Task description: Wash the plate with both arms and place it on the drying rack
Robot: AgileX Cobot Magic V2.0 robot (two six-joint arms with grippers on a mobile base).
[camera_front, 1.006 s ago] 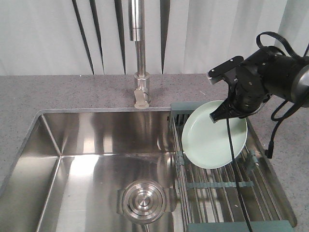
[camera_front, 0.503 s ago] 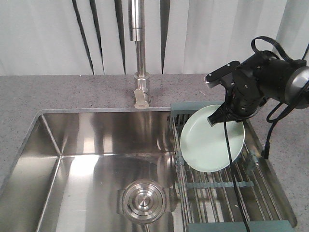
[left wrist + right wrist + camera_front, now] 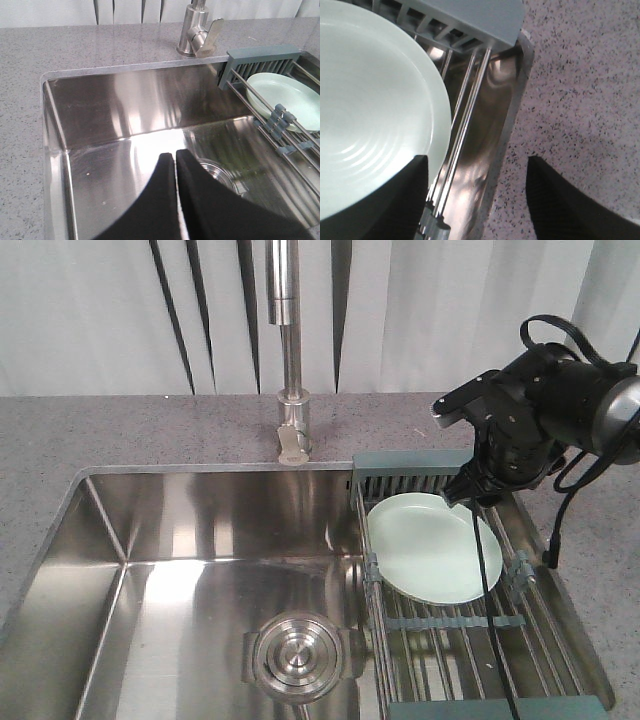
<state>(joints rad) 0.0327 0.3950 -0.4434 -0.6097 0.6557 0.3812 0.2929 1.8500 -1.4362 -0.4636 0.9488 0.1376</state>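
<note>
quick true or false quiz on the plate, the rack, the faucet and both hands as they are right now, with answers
1. The plate lies face up on the rack. True.
2. The right hand is shut on the plate. False: its fingers are spread wide apart, so it is open.
3. The left hand is shut, above the sink. True.
4. Water runs from the faucet. False: no stream shows.
</note>
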